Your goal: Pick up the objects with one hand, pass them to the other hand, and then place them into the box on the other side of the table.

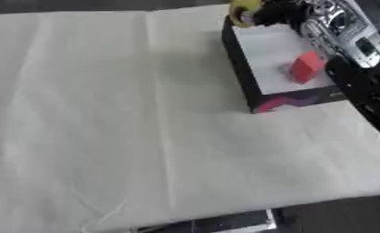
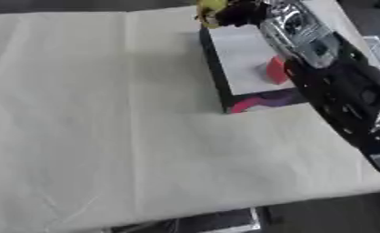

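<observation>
At the upper right stands the box [image 1: 239, 63], with black walls, a white inside and a pink and purple pattern on its front. A red block [image 1: 307, 67] lies inside it, near its right side. My right arm comes in from the right and passes over the box. Its right hand [image 1: 271, 12] is at the box's far edge, dark fingers curled against a yellow object [image 1: 242, 10] held just above the far left corner. The arm hides the box's right wall. My left hand shows in neither view.
A white cloth [image 1: 106, 127] with fold lines covers the table, which spreads wide to the left of and in front of the box. Its front edge runs along the bottom, and a dark item with a pale label [image 1: 225, 223] shows below it.
</observation>
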Action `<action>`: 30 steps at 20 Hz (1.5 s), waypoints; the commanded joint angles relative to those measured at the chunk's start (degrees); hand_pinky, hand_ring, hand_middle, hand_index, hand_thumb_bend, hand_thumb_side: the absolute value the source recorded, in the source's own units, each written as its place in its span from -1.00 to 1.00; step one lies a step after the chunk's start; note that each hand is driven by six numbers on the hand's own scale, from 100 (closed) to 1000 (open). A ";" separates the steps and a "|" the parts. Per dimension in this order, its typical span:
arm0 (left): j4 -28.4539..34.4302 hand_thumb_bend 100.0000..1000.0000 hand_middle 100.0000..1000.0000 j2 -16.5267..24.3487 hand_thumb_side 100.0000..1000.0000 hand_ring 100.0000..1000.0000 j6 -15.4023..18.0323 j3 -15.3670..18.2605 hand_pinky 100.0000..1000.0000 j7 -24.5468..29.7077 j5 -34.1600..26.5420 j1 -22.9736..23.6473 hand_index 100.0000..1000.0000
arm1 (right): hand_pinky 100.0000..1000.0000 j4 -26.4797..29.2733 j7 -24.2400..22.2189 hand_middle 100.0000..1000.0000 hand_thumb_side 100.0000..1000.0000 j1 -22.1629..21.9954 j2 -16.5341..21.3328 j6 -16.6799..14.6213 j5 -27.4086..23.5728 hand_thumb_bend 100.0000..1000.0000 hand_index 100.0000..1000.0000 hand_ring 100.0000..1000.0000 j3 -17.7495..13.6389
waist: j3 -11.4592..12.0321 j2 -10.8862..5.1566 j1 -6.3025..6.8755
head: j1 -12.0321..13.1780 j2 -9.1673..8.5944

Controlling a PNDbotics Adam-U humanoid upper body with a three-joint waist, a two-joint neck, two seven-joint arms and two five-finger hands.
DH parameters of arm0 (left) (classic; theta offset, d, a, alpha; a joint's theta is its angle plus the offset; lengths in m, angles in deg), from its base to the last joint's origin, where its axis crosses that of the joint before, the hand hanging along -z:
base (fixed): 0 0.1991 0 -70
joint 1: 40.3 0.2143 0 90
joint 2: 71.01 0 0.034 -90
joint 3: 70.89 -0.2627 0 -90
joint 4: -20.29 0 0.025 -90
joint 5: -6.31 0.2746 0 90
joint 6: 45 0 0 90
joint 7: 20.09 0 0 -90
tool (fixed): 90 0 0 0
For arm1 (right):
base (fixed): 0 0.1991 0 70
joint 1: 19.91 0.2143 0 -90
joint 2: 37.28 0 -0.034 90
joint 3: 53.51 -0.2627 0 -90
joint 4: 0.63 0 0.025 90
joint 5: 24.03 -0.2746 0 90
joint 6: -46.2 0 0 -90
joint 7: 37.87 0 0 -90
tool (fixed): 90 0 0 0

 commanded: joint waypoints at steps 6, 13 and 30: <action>-0.50 -0.15 0.35 8.49 0.06 0.29 -3.86 5.08 0.55 0.99 -6.24 0.31 0.67 | 0.59 -7.07 -5.12 -0.38 -1.00 0.35 5.89 -1.66 18.15 -0.37 0.03 0.21 -3.05 | 0.13 -0.70 0.31 | -4.59 -2.23; -8.47 -0.25 0.42 10.87 0.05 0.38 -7.81 6.43 0.60 10.42 -12.39 -2.43 0.74 | 0.64 -10.48 -21.10 0.32 -1.00 1.56 6.16 -9.74 38.90 -0.38 0.61 0.49 -2.80 | 0.28 -0.85 0.34 | -4.09 -2.12; -39.34 0.40 0.55 10.81 -0.30 0.58 -0.04 7.98 0.77 29.68 3.83 -21.54 0.80 | 0.75 7.63 -4.24 0.54 -0.88 -0.61 1.62 -10.16 24.88 -0.77 0.81 0.60 -10.63 | -0.58 -0.22 0.06 | 8.34 -2.67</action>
